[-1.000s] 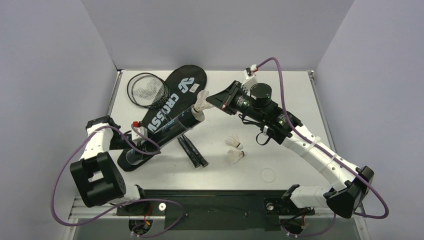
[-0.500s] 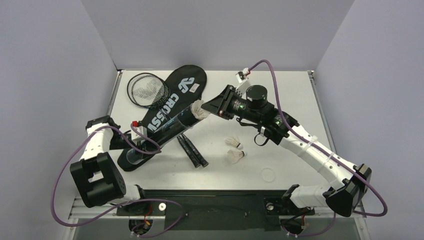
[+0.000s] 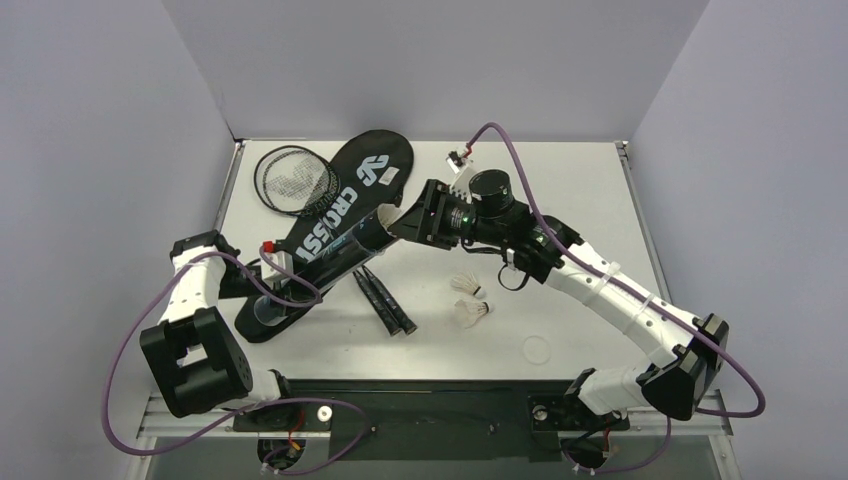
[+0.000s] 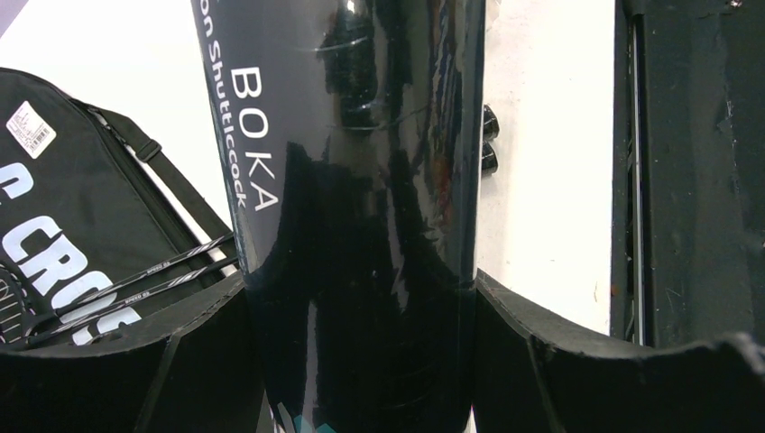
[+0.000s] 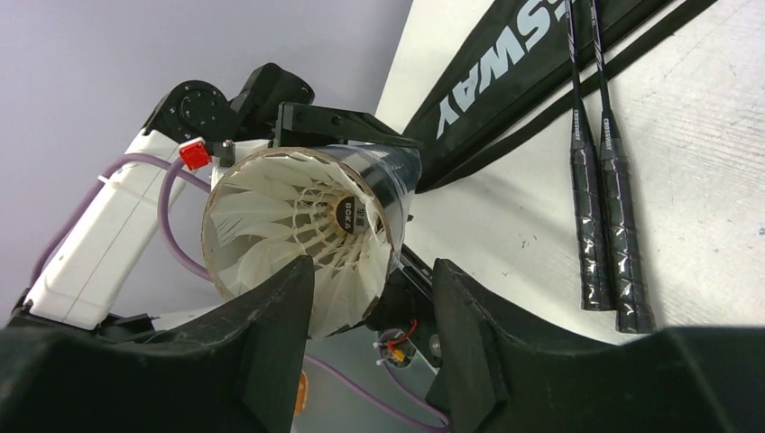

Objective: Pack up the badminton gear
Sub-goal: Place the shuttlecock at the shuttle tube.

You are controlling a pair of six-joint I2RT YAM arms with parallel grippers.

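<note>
Left gripper (image 4: 361, 379) was clamped on the long black tube (image 4: 361, 162), both pads pressed to its sides, near the end away from the mouth. Tube ran straight out ahead of those jaws, white "BOKA" lettering along it. Far end looked lifted off the table (image 3: 590, 190), hard to confirm.

Right gripper (image 5: 372, 280) was released: fingers spread, nothing pinched between them. Tube's open mouth sat just ahead of its fingertips, facing them. One white shuttlecock (image 5: 289, 225) was inside that mouth, feathers filling the rim. Couldn't tell if the feathers brushed the nearer right finger.

Black CROSSWAY racket bag (image 3: 365, 175) lay flat under the tube, just beside the left gripper. In the left wrist view it was off to one side of the fingers, with thin racket shafts crossing it.

Two thin black rackets (image 3: 385, 305) had their grips side by side on the table, below and to one side of the right gripper, between the two grippers. Their heads lay overlapped past the bag, well beyond the left gripper.

Two loose shuttlecocks (image 3: 465, 284) lay on the table behind the right gripper, close together, just beside its forearm and apart from the fingers.

Pale round disc (image 3: 537, 349) lay on the table well behind the right gripper, toward that arm's base.
</note>
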